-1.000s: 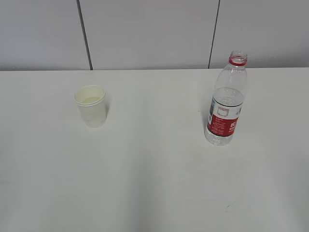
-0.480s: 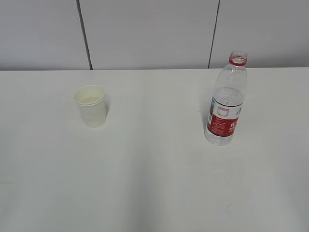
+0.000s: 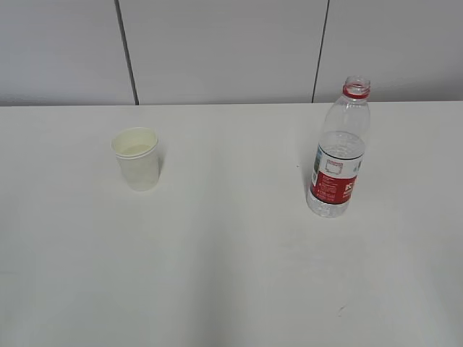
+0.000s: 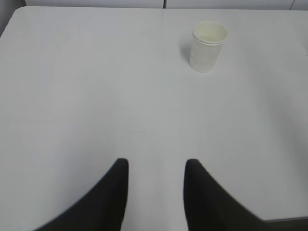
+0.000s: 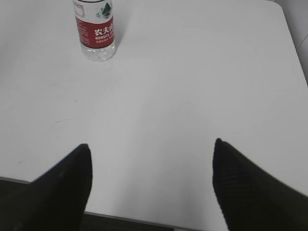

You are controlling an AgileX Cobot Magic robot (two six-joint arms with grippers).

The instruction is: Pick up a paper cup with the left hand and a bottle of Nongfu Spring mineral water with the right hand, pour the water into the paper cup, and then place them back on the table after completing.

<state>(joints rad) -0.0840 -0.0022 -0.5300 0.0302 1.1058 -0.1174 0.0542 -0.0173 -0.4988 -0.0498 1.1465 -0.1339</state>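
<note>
Two end effectors spread apart, paper cup (image 3: pixel 136 159) and bottle (image 3: pixel 337 152) upright on table (image 3: pixel 231 275)

paper cup (image 3: pixel 136 158) left, bottle (image 3: pixel 338 150) right, well apart on table (image 3: pixel 231 275)

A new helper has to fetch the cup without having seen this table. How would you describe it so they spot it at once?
Start with the white table in front of the grey panelled wall. On its left half stands the paper cup, upright and open at the top. It is short, plain and cream-white, unlike the only other item, the tall clear bottle with a red label far to its right.
</note>
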